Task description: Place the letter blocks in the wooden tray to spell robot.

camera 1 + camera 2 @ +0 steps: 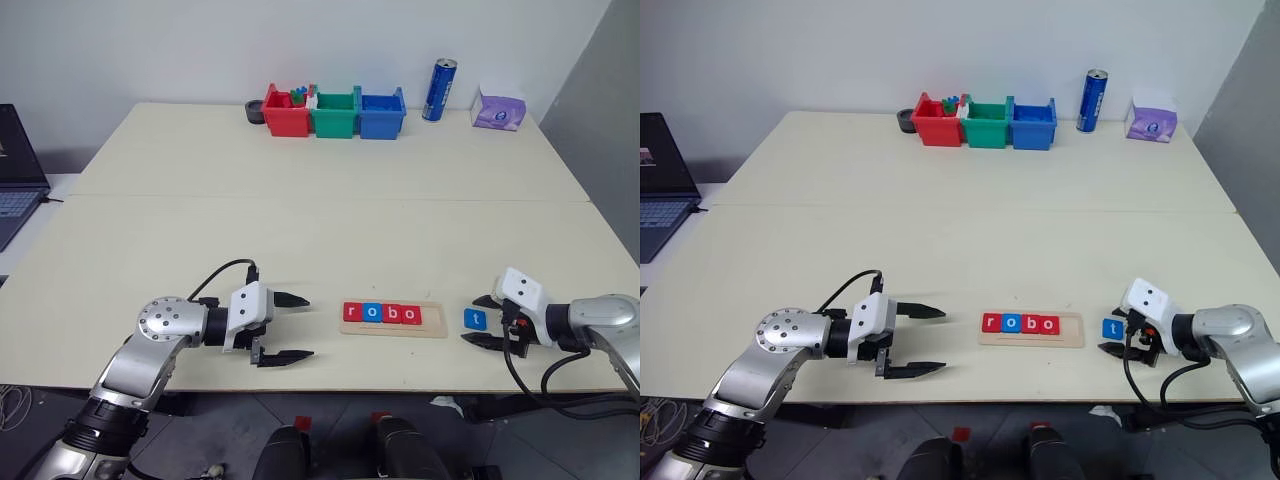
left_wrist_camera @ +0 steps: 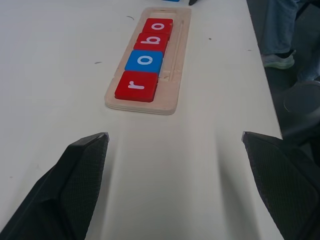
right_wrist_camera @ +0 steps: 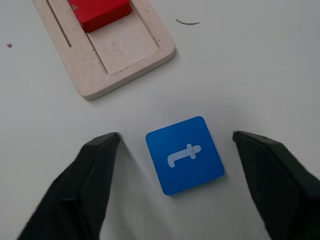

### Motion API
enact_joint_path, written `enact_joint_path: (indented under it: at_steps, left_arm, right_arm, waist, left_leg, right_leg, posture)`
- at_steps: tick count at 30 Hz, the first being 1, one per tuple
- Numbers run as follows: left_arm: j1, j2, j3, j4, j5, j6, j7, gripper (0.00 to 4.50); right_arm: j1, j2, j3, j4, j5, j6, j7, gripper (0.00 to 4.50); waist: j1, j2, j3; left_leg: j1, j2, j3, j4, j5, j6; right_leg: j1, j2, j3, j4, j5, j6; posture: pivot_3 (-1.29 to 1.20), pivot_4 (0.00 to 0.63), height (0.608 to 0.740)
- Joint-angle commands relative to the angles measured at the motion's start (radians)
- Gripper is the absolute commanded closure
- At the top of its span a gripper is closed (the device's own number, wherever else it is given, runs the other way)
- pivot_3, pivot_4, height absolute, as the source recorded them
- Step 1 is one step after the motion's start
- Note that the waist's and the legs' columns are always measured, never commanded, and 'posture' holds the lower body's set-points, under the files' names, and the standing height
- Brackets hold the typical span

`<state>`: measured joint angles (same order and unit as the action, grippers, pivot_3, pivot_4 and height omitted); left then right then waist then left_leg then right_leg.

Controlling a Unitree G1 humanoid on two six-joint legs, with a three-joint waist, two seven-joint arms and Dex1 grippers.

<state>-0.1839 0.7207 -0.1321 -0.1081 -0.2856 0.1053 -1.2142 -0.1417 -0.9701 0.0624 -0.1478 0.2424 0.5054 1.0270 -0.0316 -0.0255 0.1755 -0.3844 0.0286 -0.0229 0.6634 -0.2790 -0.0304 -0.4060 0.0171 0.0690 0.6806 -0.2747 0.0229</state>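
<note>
Left eye view, wooden tray [image 1: 432,325] lying crosswise, "robo" upright

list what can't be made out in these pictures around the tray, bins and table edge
- Red bin: the small coloured pieces inside are too small to tell apart, head views.
- Can: label too small to read.
- Wooden tray: cut off by the right wrist view's edge.
- Laptop: cut by the frame edge.
- Person's shoe: the rest is cut off.

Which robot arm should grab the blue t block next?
The right. Its gripper is open around the blue t block, beside the tray's empty end. The left gripper is at the far end.
</note>
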Motion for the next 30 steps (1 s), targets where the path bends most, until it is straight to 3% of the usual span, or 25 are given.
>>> enact_joint_path:
  at_steps: [1,4,15,30]
  left_arm:
    - [0.003,0.01,0.012,-0.033,-0.003,-0.002,0.004,0.0]
    - [0.01,0.016,0.017,-0.031,-0.005,-0.006,0.004,0.0]
    - [0.026,0.021,0.022,-0.049,-0.007,0.001,0.016,0.0]
    - [0.032,0.017,0.024,-0.04,-0.002,-0.012,0.02,0.0]
  right_arm:
    - [-0.023,-0.008,-0.004,0.005,-0.012,-0.018,0.019,1.96]
    - [-0.036,-0.005,-0.015,-0.005,0.012,0.006,0.038,3.05]
    - [-0.149,0.003,0.078,-0.158,0.028,0.073,0.115,3.04]
    - [-0.273,0.057,0.235,-0.045,-0.092,0.0,0.148,3.04]
  waist:
    - [0.0,0.0,0.0]
    - [0.0,0.0,0.0]
    - [-0.001,0.0,0.0]
    - [0.001,0.001,0.0]
  left_leg:
    - [0.0,0.0,0.0,0.0,0.0,0.0]
    - [0.0,0.0,0.0,0.0,0.0,0.0]
    - [0.0,0.0,-0.001,0.0,0.0,0.0]
    - [0.0,0.0,-0.001,0.0,0.0,0.0]
  right_leg:
    - [0.0,0.0,0.0,0.0,0.0,0.0]
    - [0.0,0.0,0.0,0.0,0.0,0.0]
    - [0.0,0.0,0.0,0.0,0.0,0.0]
    - [0.0,-0.001,-0.001,0.0,0.001,-0.002]
  posture:
    - [0.0,0.15,0.74]
    - [0.0,0.15,0.74]
    - [0.0,0.15,0.74]
    - [0.0,0.15,0.74]
